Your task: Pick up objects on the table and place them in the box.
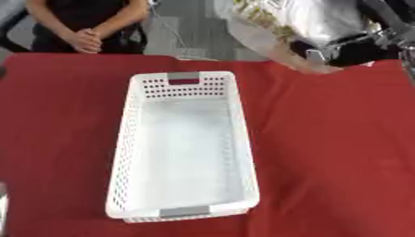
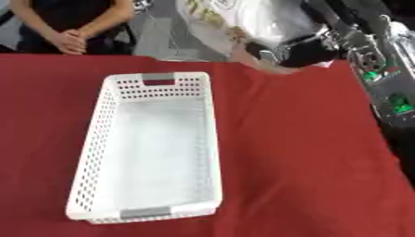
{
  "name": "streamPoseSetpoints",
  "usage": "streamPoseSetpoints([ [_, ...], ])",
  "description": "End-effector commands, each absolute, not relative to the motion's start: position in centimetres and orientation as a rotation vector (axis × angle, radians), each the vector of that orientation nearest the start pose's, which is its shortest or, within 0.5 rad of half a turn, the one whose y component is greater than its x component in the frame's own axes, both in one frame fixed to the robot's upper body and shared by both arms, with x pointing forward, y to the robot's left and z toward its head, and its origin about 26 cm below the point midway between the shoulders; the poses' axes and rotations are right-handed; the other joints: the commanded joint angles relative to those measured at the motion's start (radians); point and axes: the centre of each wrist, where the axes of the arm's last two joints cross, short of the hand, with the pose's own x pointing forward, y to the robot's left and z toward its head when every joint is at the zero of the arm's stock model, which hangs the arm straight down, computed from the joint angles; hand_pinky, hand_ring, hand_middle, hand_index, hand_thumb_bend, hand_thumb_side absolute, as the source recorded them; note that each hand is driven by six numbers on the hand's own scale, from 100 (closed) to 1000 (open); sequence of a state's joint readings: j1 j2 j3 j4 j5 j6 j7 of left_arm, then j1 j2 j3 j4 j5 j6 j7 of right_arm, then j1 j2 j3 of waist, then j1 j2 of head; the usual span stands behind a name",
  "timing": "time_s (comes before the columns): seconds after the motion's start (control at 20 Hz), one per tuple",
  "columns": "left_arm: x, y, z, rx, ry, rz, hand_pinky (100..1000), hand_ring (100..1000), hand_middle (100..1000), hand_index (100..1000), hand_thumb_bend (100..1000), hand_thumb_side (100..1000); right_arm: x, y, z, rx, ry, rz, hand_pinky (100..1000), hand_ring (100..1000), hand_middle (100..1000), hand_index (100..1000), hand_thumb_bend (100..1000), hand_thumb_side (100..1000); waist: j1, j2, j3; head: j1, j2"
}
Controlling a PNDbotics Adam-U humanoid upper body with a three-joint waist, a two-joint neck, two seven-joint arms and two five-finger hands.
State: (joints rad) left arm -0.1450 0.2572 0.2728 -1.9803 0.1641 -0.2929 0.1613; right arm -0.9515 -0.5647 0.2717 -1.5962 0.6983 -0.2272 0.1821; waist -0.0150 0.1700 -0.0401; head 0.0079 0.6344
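Where visible, hand [image 2: 296,48] on bag [image 2: 235,21]

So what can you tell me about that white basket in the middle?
The white plastic basket is long and rectangular, with walls perforated by rows of small holes and a solid pale floor. Each short end has a grey handle strip. It stands upright on the red tablecloth, running lengthwise away from the robot. It looks empty, and nothing but the cloth touches it.
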Motion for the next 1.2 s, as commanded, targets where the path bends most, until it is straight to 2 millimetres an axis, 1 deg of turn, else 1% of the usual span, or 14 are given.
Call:
streamPoseSetpoints([
  [0.05, 27.4, 33.4, 17.2, 0.307, -2.476, 0.151, 773, 769, 719, 689, 280, 972, 38.0, -18.6, 33.8, 1.110, 2.552, -1.736, 100, 100, 100, 226, 100, 200, 0.000, -0.022, 0.003, -0.010, 0.003],
  [0.25, 27.4, 33.3, 17.2, 0.299, -2.475, 0.149, 773, 769, 719, 688, 279, 972, 38.4, -15.8, 33.1, 0.995, 2.534, -1.782, 100, 100, 100, 230, 100, 206, 0.003, -0.023, 0.005, -0.019, 0.004],
  [0.45, 27.5, 33.2, 17.2, 0.292, -2.476, 0.148, 773, 769, 719, 688, 278, 973, 39.3, -13.6, 31.7, 0.902, 2.509, -1.872, 100, 100, 100, 231, 100, 210, 0.006, -0.022, 0.008, -0.028, 0.004],
  [0.5, 27.5, 33.2, 17.2, 0.292, -2.476, 0.148, 773, 769, 719, 688, 278, 972, 39.5, -13.4, 31.5, 0.895, 2.502, -1.885, 100, 100, 100, 235, 100, 211, 0.006, -0.022, 0.008, -0.029, 0.004],
  [0.65, 27.5, 33.2, 17.2, 0.288, -2.477, 0.148, 773, 770, 719, 687, 277, 973, 40.2, -12.1, 29.7, 0.826, 2.483, -1.969, 100, 100, 100, 240, 100, 211, 0.007, -0.020, 0.010, -0.030, 0.004],
  [0.9, 27.5, 33.1, 17.2, 0.287, -2.476, 0.149, 773, 770, 719, 687, 277, 974, 40.9, -10.7, 27.2, 0.722, 2.456, -2.074, 100, 100, 100, 268, 100, 229, 0.008, -0.019, 0.007, -0.030, 0.007],
  [0.95, 27.5, 33.1, 17.2, 0.286, -2.477, 0.148, 774, 770, 719, 687, 277, 974, 41.0, -10.5, 26.7, 0.700, 2.449, -2.091, 100, 100, 151, 332, 100, 259, 0.008, -0.018, 0.007, -0.030, 0.007],
  [1.0, 27.5, 33.1, 17.2, 0.285, -2.477, 0.148, 774, 770, 720, 687, 277, 974, 41.1, -10.3, 26.4, 0.681, 2.442, -2.106, 100, 172, 222, 394, 100, 307, 0.008, -0.018, 0.007, -0.030, 0.007],
  [1.05, 27.5, 33.1, 17.2, 0.285, -2.477, 0.148, 774, 770, 720, 687, 276, 975, 41.1, -10.0, 25.8, 0.648, 2.415, -2.142, 100, 419, 464, 611, 100, 585, 0.008, -0.018, 0.006, -0.031, 0.007],
  [1.1, 27.5, 33.1, 17.2, 0.285, -2.476, 0.148, 774, 770, 720, 686, 276, 975, 41.2, -9.9, 25.3, 0.618, 2.377, -2.186, 100, 527, 580, 718, 158, 686, 0.009, -0.018, 0.005, -0.031, 0.007],
  [1.15, 27.5, 33.1, 17.2, 0.284, -2.476, 0.147, 774, 770, 720, 686, 276, 975, 41.3, -9.8, 24.7, 0.590, 2.309, -2.262, 154, 643, 710, 813, 295, 708, 0.009, -0.018, 0.005, -0.032, 0.007],
  [1.2, 27.5, 33.1, 17.2, 0.284, -2.476, 0.147, 774, 771, 720, 687, 276, 975, 41.4, -9.7, 24.3, 0.568, 2.247, -2.332, 370, 732, 789, 869, 383, 682, 0.009, -0.018, 0.004, -0.032, 0.008],
])
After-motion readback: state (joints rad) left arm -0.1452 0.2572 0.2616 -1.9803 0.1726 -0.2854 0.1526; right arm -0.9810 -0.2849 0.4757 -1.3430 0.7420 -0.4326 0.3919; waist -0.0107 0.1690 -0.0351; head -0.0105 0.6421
